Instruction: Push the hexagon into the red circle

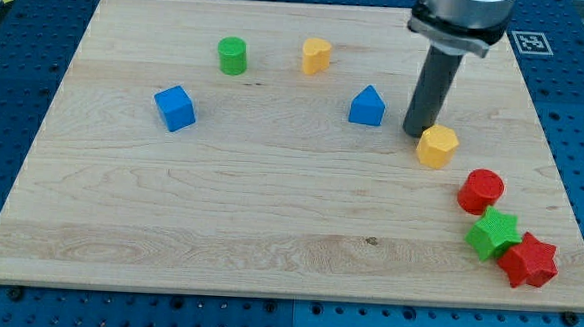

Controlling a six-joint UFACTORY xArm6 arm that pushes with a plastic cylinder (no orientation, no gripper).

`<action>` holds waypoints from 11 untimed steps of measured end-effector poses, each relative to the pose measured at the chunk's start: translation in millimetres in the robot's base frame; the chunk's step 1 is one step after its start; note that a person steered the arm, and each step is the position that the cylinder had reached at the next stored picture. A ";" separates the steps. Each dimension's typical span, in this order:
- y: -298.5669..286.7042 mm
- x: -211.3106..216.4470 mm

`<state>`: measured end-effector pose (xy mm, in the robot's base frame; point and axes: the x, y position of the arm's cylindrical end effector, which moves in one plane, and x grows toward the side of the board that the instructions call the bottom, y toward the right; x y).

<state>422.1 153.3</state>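
Observation:
The yellow hexagon [437,146] lies at the view's right of the wooden board [269,222]. The red circle [481,190] lies below and to the right of it, a short gap apart. My tip [417,133] stands right at the hexagon's upper left edge, touching or nearly touching it. The rod rises from there toward the view's top.
A blue pentagon-like block [367,106] sits just left of my rod. A yellow heart [317,56], a green cylinder [233,55] and a blue cube [175,107] lie further left. A green star [494,234] and a red star [528,260] lie below the red circle near the board's right edge.

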 end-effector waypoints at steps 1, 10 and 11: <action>16.3 0.1; 35.2 72.2; 35.2 36.3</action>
